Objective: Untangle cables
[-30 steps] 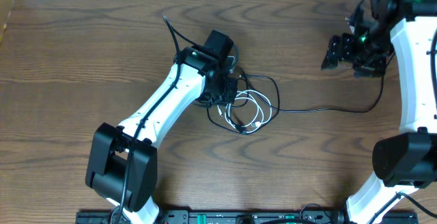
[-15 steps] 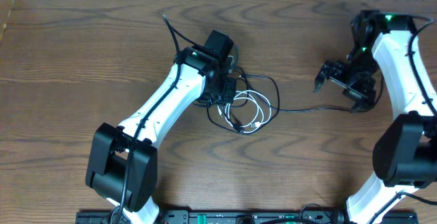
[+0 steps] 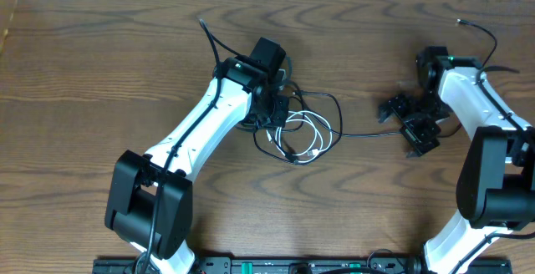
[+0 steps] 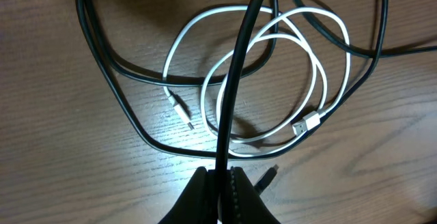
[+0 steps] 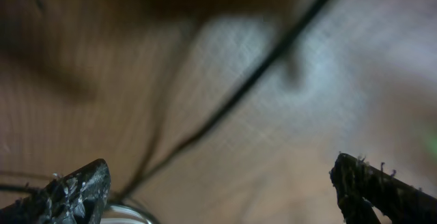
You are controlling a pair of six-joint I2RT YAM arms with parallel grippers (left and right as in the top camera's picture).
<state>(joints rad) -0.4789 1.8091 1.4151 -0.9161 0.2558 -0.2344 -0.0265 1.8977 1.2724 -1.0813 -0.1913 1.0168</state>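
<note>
Black cable (image 4: 235, 67) between closed left fingers (image 4: 196, 198)

The left arm (image 3: 209, 128) and right arm (image 3: 472, 98) wear glossy white shells between black joint housings. A thin black lead (image 3: 194, 125) runs along the left. The right pincer (image 5: 218, 166) has black, rough-textured fingertips (image 5: 75, 190).

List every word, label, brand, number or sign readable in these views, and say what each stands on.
No text can be read in any view.
The white cable and black cable: no print shows on cords or plugs.
The left gripper and right gripper: no markings visible.
The equipment strip at the table's near edge: small green marks, too small to read.
Right wrist view: blurred, no lettering.
</note>
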